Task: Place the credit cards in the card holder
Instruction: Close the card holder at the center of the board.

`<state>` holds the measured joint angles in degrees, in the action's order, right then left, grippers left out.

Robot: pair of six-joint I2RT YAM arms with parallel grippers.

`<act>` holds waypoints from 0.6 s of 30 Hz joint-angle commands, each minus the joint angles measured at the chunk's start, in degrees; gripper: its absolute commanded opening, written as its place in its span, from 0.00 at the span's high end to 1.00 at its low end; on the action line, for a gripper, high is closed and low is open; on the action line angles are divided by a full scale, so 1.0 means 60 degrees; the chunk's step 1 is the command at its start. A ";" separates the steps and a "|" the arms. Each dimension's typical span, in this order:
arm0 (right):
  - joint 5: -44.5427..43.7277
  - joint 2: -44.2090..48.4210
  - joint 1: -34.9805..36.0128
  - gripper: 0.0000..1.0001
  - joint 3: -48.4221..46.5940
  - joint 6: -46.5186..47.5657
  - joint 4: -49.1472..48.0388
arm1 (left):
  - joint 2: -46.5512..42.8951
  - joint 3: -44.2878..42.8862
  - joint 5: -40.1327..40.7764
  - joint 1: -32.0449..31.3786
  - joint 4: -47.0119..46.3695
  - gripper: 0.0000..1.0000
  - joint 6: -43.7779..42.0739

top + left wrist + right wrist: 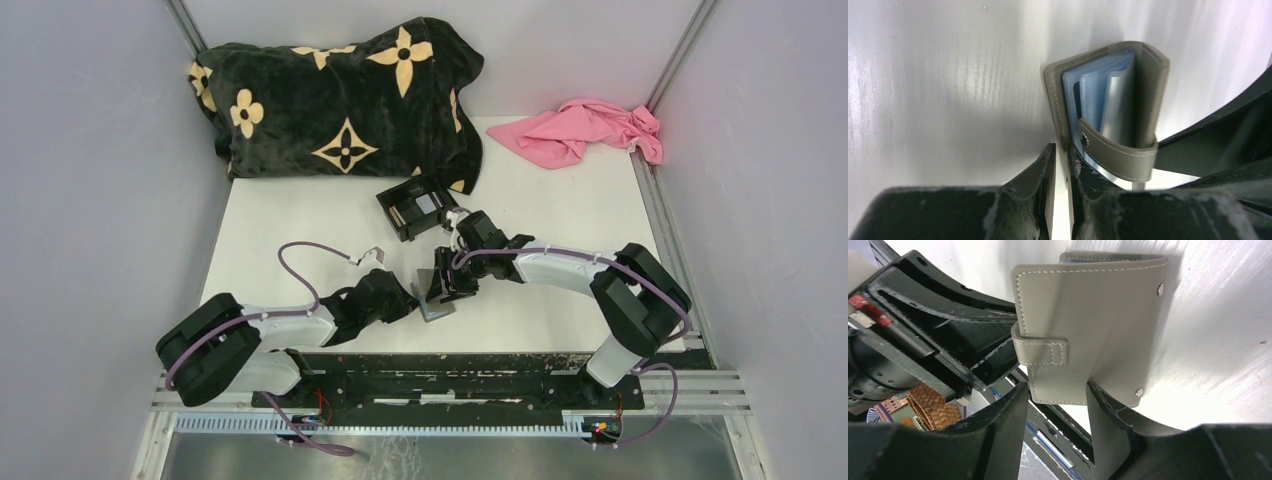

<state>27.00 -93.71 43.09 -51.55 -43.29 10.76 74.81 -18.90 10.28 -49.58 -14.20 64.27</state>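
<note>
The grey card holder stands on edge near the table's front, between both grippers. In the left wrist view the card holder is partly open, with blue sleeves and a silvery credit card inside, and its clasp strap loops across the front. My left gripper is shut on the edge of its left cover. My right gripper stands open at the card holder, facing the outer cover, with one finger across that cover. More credit cards lie in the black box.
The black box sits just behind the grippers. A black blanket with tan flowers fills the back left. A pink cloth lies at the back right. Walls close in on both sides.
</note>
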 commanded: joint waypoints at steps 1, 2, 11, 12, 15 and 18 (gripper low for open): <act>0.0187 -0.0250 0.0072 0.47 -0.0365 0.0022 -0.0340 | -0.0351 0.0160 0.0095 0.0002 0.0811 0.79 0.0023; 0.0216 -0.0312 0.0086 0.48 -0.0352 0.0009 -0.0369 | -0.0459 0.0164 0.0129 0.0006 0.0928 0.80 0.0003; 0.0354 -0.0709 0.0164 0.48 -0.0411 0.0066 -0.0426 | -0.1133 0.0026 0.0347 0.0013 0.1937 0.80 -0.0164; 0.0358 -0.0742 0.0165 0.48 -0.0387 0.0048 -0.0436 | -0.1185 -0.0015 0.0358 0.0011 0.2016 0.80 -0.0167; 0.0324 -0.0773 0.0172 0.48 -0.0348 0.0090 -0.0400 | -0.1365 -0.0173 0.0307 0.0002 0.2188 0.80 -0.0196; 0.0280 -0.0841 0.0175 0.48 -0.0326 0.0120 -0.0371 | -0.1561 -0.0307 0.0207 -0.0006 0.2176 0.77 -0.0201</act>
<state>28.45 -97.89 43.79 -52.07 -43.24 9.91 67.40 -18.61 10.63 -49.58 -2.76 64.14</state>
